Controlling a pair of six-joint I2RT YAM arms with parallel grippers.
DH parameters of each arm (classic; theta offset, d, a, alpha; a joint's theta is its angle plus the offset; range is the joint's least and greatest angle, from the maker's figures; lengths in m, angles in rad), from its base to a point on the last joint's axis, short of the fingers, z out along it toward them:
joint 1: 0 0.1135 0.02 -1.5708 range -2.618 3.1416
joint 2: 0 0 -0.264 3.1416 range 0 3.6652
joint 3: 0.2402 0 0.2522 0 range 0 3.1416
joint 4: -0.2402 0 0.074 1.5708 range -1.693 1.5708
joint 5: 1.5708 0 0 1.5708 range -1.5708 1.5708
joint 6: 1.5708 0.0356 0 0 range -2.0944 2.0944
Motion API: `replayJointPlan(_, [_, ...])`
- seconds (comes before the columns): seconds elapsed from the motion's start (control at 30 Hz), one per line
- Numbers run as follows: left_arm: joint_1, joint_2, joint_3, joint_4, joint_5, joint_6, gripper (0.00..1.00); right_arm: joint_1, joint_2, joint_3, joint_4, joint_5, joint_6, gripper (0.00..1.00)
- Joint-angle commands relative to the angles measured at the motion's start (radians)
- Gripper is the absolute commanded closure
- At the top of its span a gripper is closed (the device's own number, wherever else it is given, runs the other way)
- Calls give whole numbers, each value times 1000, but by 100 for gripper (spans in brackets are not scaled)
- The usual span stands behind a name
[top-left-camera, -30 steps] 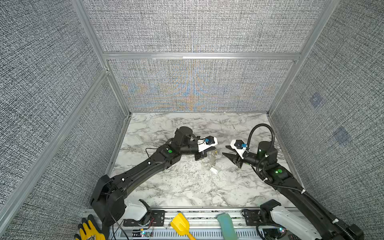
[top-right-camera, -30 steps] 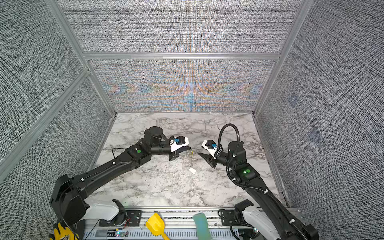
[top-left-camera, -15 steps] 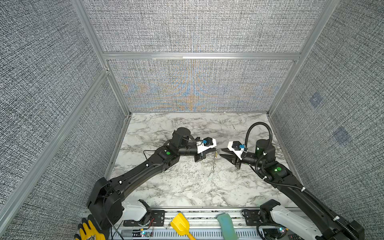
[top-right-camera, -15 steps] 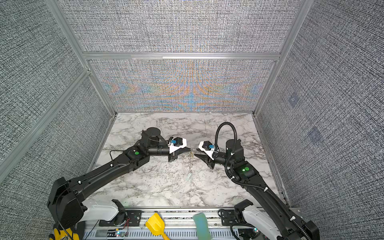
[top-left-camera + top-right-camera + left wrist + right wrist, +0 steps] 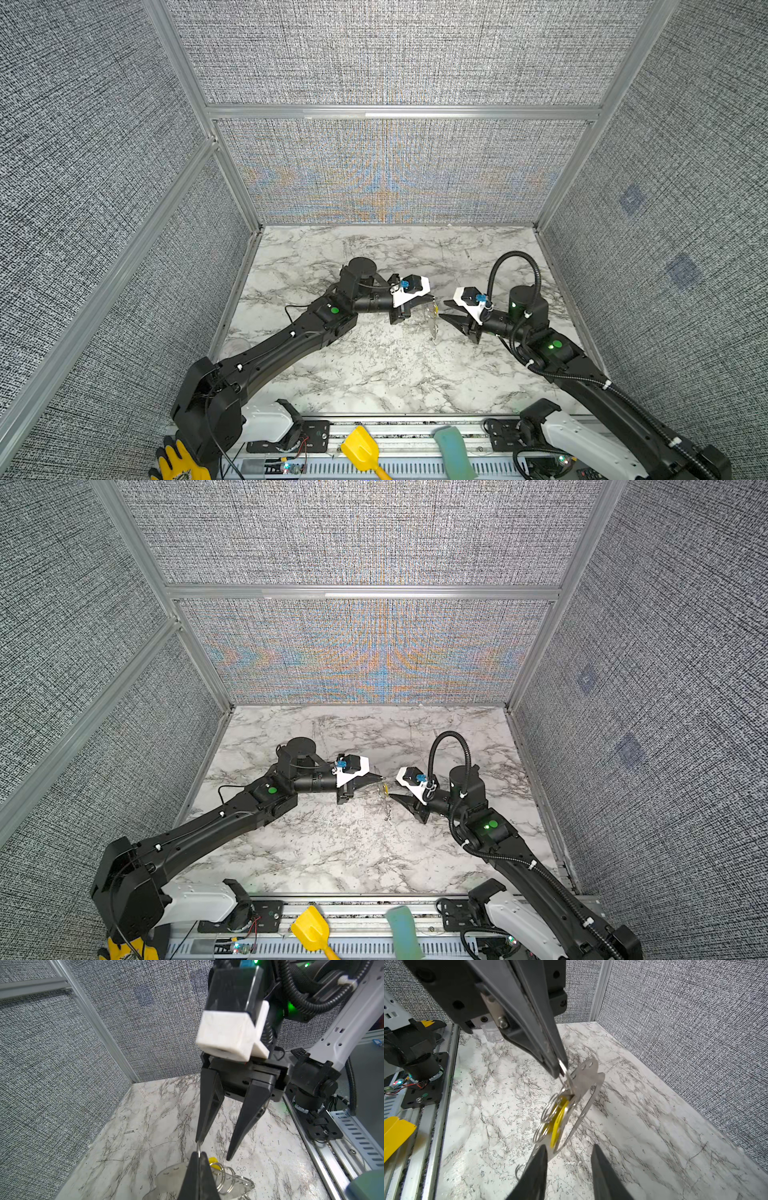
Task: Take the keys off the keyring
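My left gripper (image 5: pixel 430 300) (image 5: pixel 198 1156) is shut on a thin wire ring of the keyring (image 5: pixel 586 1077), a flat grey plate that hangs tilted above the marble table (image 5: pixel 374 374). Several wire rings (image 5: pixel 548 1109) and the yellow tag (image 5: pixel 558 1118) of one of the keys hang against the plate. The key's metal blade I cannot make out. My right gripper (image 5: pixel 442 309) (image 5: pixel 568 1147) faces the left one, open, with nothing between its fingers. One of its fingertips (image 5: pixel 199 1140) sits at the held ring. In both top views the keyring (image 5: pixel 386 800) hangs between the two grippers.
A yellow scoop (image 5: pixel 361 451), a teal block (image 5: pixel 453 453) and a yellow glove (image 5: pixel 180 463) lie on the front rail. A small clear cup (image 5: pixel 492 1032) stands near the left wall. Fabric walls close in three sides.
My right gripper has moved left, up to the hanging keyring. The left arm has shifted slightly, still holding the ring. A pale piece seen below the keyring a second ago no longer shows.
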Motion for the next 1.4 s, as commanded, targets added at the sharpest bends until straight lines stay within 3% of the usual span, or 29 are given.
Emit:
replayJointPlan(0.0, [0, -5, 0, 66, 24, -18, 100, 16, -1, -10, 21, 52, 14, 62])
replayJointPlan(0.23, [0, -6, -23, 122, 22, -49, 100, 56, 28, -5, 46, 111, 10, 62])
replayJointPlan(0.47, [0, -8, -43, 165, -8, -65, 100, 87, 54, -14, 146, 124, 53, 51])
replayJointPlan(0.6, [0, -12, -51, 177, -16, -69, 100, 103, 54, -20, 172, 193, 63, 50])
replayJointPlan(0.87, [-2, -17, -64, 199, -35, -82, 100, 129, 43, -28, 214, 293, 65, 60])
replayJointPlan(1.1, [-2, -16, -67, 227, -42, -93, 100, 143, 47, -34, 220, 314, 62, 66])
replayJointPlan(1.37, [-5, -8, -78, 274, -42, -128, 100, 171, 53, -46, 283, 338, 73, 67])
